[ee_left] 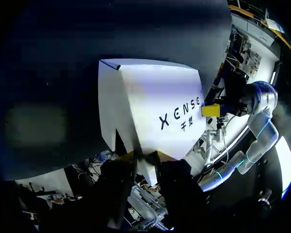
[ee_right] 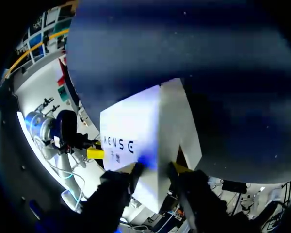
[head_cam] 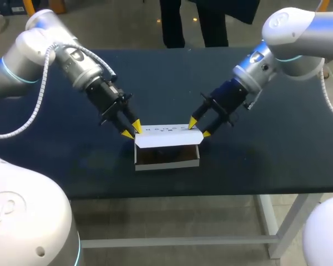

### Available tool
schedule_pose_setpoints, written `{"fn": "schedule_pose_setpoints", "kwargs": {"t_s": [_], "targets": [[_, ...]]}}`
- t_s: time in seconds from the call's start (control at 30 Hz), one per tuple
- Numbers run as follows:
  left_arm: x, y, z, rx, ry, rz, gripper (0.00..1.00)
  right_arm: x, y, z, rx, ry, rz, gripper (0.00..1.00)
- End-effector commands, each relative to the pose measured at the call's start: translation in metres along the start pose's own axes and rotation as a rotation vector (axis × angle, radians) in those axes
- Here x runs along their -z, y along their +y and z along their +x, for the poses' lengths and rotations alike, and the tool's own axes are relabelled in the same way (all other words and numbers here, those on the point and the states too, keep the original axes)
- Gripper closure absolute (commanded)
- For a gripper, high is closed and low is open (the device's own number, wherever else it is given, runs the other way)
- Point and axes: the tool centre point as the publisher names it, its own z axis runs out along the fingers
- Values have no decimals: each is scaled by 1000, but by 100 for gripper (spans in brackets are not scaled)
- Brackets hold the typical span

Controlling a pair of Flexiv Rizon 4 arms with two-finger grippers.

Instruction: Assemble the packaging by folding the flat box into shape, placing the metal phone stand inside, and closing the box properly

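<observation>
A: How does the left gripper (head_cam: 131, 129) stand?

B: Its yellow tips are a little apart and press one end flap of the white box (head_cam: 166, 163) from two sides. In the left wrist view this flap goes down between the fingers (ee_left: 127, 156).

A: And the right gripper (head_cam: 199, 127)?

B: The same at the other end: narrow, with the box edge between both tips.

A: Where is the box?

B: Between the two grippers, on the dark table (head_cam: 266, 149), near the front edge. Its lid (head_cam: 166, 138) is half raised over the opening.
</observation>
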Motion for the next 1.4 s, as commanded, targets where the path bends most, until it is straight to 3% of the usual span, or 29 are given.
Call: {"fn": "schedule_pose_setpoints", "kwargs": {"t_s": [0.03, 1.4], "targets": [[-2, -5, 5, 0, 1, -20, 73, -4, 2, 8, -2, -1, 17, 54], [6, -10, 8, 62, 4, -90, 73, 0, 7, 18, -29, -7, 77, 53]]}}
